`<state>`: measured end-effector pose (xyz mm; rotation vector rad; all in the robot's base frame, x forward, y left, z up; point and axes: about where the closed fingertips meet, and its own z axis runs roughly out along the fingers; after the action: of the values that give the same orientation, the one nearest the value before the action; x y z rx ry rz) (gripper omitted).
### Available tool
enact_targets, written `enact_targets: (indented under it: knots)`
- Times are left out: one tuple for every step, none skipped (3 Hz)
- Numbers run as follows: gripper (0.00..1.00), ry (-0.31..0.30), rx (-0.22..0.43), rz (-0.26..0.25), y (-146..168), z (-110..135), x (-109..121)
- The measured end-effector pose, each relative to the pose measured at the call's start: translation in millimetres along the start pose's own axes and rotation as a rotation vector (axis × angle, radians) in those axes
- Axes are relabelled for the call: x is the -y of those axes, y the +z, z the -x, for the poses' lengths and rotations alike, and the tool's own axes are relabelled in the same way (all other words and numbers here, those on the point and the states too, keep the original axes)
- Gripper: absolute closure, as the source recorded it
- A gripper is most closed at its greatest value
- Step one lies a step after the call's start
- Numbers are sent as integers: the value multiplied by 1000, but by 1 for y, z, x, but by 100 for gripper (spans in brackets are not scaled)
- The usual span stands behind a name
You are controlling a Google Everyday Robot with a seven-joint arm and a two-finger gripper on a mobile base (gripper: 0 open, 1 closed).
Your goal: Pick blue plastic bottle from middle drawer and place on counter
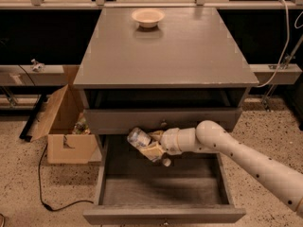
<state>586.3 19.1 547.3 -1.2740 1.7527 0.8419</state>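
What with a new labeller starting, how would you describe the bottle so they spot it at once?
Start at the grey counter carrying a bowl, then drop to the open drawer below. Above its floor, the white arm's claw grips the bottle, tilted. It is small and clear with a pale blue label, unlike the cream bowl.
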Motion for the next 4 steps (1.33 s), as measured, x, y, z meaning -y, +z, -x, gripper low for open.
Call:
enact_targets:
  knots:
    - [100, -16, -24, 29, 4, -9, -10]
    - [100, -18, -18, 45, 4, -4, -15]
    - [100, -52, -21, 47, -17, 21, -33]
    - [100, -139, -51, 29, -72, 81, -65]
